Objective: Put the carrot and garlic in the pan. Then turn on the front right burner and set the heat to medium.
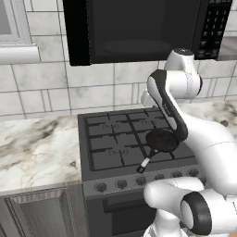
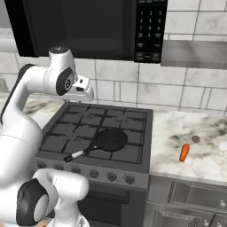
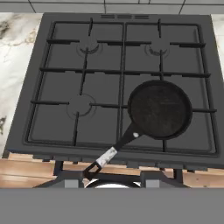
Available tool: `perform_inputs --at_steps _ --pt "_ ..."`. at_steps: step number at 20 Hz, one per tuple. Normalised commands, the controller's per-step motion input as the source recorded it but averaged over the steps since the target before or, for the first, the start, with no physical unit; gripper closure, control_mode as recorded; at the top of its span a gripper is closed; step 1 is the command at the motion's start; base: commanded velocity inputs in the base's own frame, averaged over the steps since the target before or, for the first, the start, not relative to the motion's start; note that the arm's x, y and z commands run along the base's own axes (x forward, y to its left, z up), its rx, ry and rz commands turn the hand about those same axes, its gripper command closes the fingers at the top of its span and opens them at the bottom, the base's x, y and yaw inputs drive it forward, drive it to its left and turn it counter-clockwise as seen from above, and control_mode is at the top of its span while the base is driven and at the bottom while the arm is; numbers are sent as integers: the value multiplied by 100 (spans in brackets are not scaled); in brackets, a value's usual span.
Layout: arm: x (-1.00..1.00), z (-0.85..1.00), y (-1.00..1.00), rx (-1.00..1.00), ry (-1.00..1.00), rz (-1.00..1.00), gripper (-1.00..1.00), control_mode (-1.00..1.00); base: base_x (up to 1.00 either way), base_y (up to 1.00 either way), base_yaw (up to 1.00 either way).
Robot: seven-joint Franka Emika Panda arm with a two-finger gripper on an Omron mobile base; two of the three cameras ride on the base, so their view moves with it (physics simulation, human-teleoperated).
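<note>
Pan [image 3: 159, 109] sits empty on the front right burner [image 3: 162, 114] of the stove [image 3: 26, 127], handle pointing out toward the front-left edge — already staged where the heat will go, so nothing about it needs moving. Carrot [image 2: 184, 152] lies on the marble surface [image 2: 208, 155] to the right of the stove, well apart from the pan. A small dark-tan blob just beyond the carrot is probably the garlic [image 2: 196, 139], too small to be sure.

Hand [image 2: 84, 91] hangs high over the front edge of the stove, near the middle, looking straight down at the cooktop; it carries nothing that I can see. Fingertips barely show at the bottom of the hand view, so I cannot tell whether the jaws stand released or clenched.

Judgement: nothing loaded yet. The arm has to swing right across the stove for the carrot first — knobs [image 2: 111, 176] along the front panel come last.
</note>
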Motion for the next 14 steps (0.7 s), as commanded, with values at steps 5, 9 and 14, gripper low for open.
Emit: perform_inputs --at_steps 5,9,14 --pt "-1 0 -19 2 -6 0 -100 -100 0 0 0" --pt "-7 0 -47 4 -11 0 -100 -100 0 0 0" --pt "-6 0 -59 2 -6 0 -100 -100 0 0 0"
